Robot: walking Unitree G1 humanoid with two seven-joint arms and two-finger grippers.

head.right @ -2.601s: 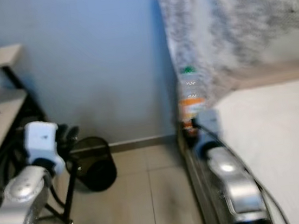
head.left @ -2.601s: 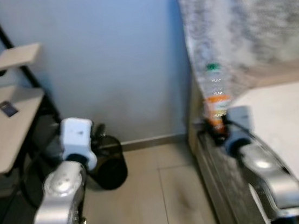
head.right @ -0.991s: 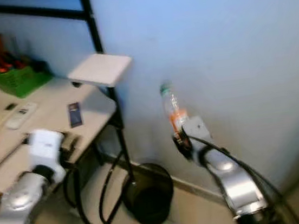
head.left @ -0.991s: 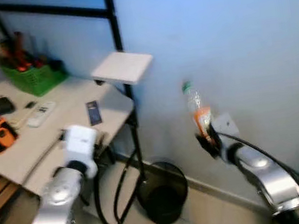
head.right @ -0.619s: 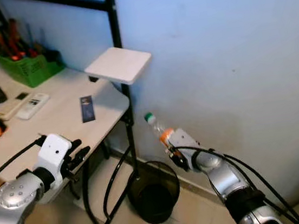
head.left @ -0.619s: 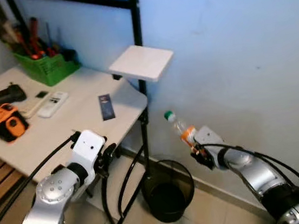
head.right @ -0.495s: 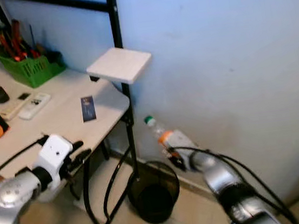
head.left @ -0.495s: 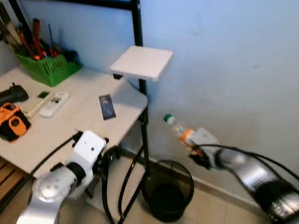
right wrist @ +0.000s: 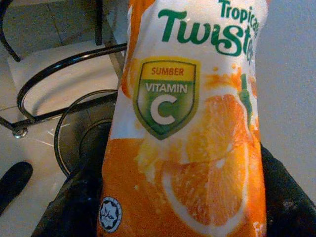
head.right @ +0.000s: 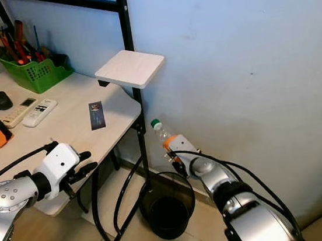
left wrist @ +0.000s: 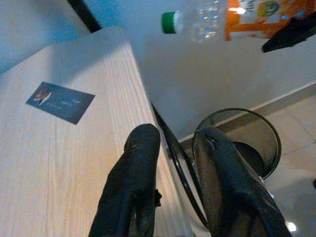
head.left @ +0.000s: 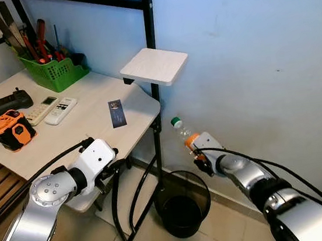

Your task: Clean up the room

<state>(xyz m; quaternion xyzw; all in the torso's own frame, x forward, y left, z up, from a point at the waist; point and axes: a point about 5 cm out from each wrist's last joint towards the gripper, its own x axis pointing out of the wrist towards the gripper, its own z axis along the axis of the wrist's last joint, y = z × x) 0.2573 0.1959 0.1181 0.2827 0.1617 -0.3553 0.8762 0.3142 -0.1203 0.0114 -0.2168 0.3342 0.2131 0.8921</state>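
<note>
A clear plastic bottle (head.left: pixel 182 132) with a green cap and an orange juice label hangs tilted, its cap pointing toward the table. My right gripper (head.left: pixel 201 154) is shut on its labelled lower part; in the right wrist view the label (right wrist: pixel 187 128) sits between black fingers (right wrist: pixel 74 197). Below the bottle, a black wire waste bin (head.left: pixel 200 193) stands on the floor against the blue wall. My left gripper (left wrist: pixel 177 143) hovers by the table's edge, open by a narrow gap, holding nothing.
A light wooden table (head.left: pixel 80 136) on black tube legs holds a dark card (head.left: pixel 117 113), two remotes (head.left: pixel 60 109), an orange tool (head.left: pixel 10 128) and a green basket (head.left: pixel 55 72) of tools. A small white shelf (head.left: pixel 154 66) juts from a black post above the bin.
The camera has swung from the bed to the desk corner. The right gripper has lowered the bottle and tipped it from upright to slanted over the bin.
</note>
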